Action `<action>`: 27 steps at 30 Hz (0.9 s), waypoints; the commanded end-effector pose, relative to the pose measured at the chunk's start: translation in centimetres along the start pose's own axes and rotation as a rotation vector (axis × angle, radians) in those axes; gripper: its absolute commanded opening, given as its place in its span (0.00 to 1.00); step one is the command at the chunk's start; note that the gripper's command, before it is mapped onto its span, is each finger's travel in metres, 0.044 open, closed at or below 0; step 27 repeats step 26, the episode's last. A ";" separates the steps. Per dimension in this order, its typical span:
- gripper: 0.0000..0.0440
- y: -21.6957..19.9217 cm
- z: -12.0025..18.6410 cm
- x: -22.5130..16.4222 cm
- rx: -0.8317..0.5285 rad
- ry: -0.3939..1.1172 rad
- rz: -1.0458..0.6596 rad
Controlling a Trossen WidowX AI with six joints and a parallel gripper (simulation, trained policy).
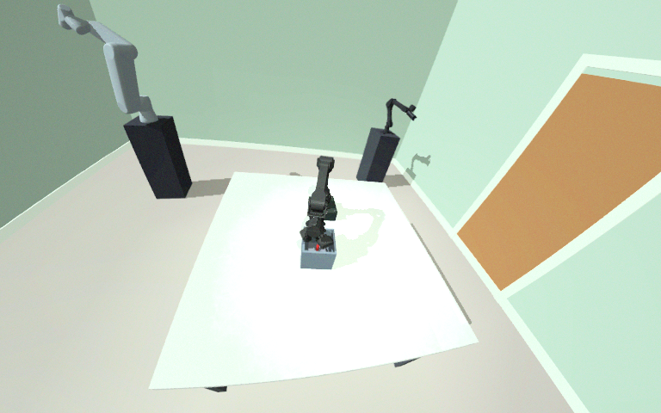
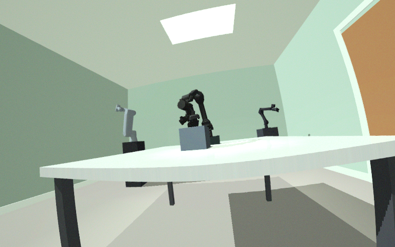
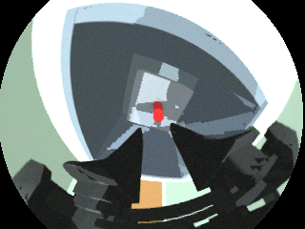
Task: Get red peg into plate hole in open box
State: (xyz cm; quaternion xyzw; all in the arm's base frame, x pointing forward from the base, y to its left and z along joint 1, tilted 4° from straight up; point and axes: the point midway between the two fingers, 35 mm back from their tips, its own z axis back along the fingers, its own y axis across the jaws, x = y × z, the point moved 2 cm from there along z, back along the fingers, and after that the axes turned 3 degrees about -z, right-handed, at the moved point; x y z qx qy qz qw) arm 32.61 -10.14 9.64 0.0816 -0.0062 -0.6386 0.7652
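Toward the white table's (image 1: 273, 330) (image 2: 189, 171) far edge, the gripper (image 1: 317, 239) (image 2: 189, 120) (image 3: 155, 128) spreads around nothing, presumably having let the red peg (image 1: 317, 247) (image 3: 158, 113) go inside the box (image 1: 318, 259) (image 2: 193, 139) (image 3: 66, 62), toward its plate (image 3: 153, 86).

We count three arms: one pale (image 1: 120, 77) (image 2: 128, 123), one small and dark on a stand (image 1: 390, 114) (image 2: 263, 116), and one dark at the table (image 1: 315, 182) (image 2: 202, 110). We see two stands (image 1: 158, 157) (image 1: 377, 156), one table (image 1: 273, 316) (image 2: 174, 171), one box (image 1: 318, 259) (image 2: 193, 139) (image 3: 67, 72), one red peg (image 1: 317, 247) (image 3: 158, 112), and one tool (image 3: 155, 128) with two fingers. We also make out four table legs (image 2: 67, 209) (image 2: 171, 193), one ceiling light (image 2: 200, 24) and one door (image 1: 575, 180) (image 2: 375, 69).
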 end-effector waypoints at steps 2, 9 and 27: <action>0.44 0.3 1.2 0.2 0.032 0.035 -0.009; 0.49 0.9 3.1 0.6 0.088 0.077 -0.023; 0.43 2.1 7.3 2.5 0.218 0.106 -0.001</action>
